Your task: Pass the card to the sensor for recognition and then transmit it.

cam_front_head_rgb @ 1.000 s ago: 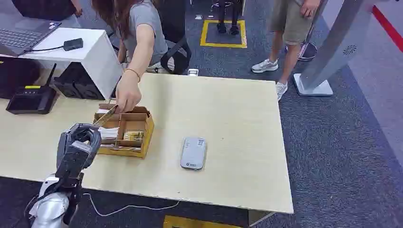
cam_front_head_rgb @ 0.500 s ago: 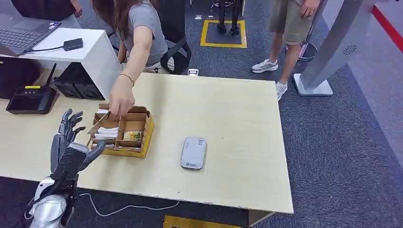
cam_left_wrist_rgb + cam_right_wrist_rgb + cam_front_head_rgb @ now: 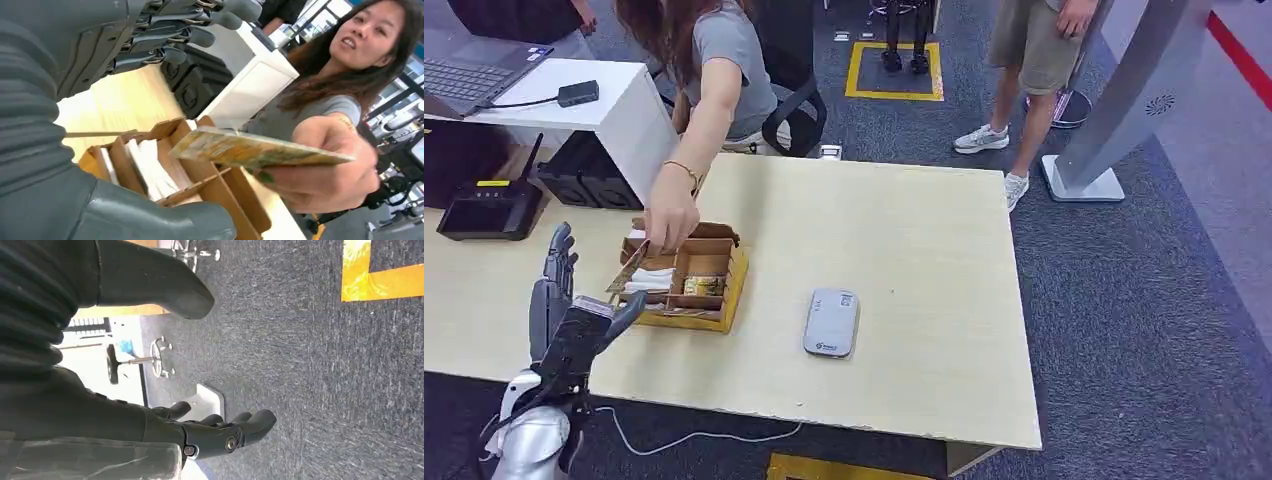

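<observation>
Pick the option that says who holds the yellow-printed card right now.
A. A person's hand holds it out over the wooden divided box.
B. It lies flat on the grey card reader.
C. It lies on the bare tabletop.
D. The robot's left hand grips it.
A: the person's hand pinches the yellow-printed card over the wooden divided box, while the robot's left hand is spread and empty beside it.

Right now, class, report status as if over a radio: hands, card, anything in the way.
Left hand open, fingers spread beside the wooden box. Right hand empty, hanging over carpet. Card in a person's hand, offered. Sensor unobstructed.
</observation>
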You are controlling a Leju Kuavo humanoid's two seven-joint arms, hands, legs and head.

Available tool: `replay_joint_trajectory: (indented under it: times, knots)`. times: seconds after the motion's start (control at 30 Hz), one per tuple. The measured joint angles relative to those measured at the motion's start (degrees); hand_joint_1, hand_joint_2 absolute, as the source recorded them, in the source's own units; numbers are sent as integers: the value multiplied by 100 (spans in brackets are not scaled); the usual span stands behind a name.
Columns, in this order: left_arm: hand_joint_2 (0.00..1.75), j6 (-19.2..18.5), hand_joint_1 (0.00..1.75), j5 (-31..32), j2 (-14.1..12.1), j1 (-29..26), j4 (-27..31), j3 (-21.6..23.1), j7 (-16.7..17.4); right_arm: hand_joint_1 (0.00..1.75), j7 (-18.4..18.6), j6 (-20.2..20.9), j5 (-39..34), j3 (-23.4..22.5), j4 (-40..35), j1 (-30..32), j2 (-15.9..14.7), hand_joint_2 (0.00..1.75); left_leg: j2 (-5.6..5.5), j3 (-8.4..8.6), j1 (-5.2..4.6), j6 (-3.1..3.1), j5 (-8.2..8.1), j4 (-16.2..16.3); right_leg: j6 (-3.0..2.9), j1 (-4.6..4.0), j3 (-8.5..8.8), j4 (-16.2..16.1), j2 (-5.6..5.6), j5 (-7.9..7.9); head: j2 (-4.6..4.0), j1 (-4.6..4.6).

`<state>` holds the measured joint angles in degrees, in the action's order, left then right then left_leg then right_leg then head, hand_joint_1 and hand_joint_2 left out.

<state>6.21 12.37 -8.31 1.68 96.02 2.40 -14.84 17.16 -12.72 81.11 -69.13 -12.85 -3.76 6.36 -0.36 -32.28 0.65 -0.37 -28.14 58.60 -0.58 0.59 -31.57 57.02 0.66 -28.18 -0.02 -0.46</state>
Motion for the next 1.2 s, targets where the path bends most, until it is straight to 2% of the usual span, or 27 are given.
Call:
replay_joint_trajectory:
  times: [0.03,0.93,1.03,1.2]
  knots:
    - [175,0,175,2,7,36,-9,0,0,0,-2,2,0,2,0,-2,0,175,0,0,0,0,0,0,0,0,0,0,1,0,0,0]
    - [175,24,175,37,142,267,-413,4,0,0,-17,11,50,31,0,-13,0,175,1,0,0,0,0,0,0,0,-1,0,2,0,0,0]
    - [175,140,175,123,157,314,-439,4,17,0,-20,13,59,33,0,-16,0,175,1,1,0,0,0,0,0,0,-1,0,1,0,0,0]
    - [175,656,175,910,212,576,-531,140,55,0,-39,31,120,74,0,-32,0,175,-1,1,0,1,1,1,0,0,0,0,0,1,0,0]
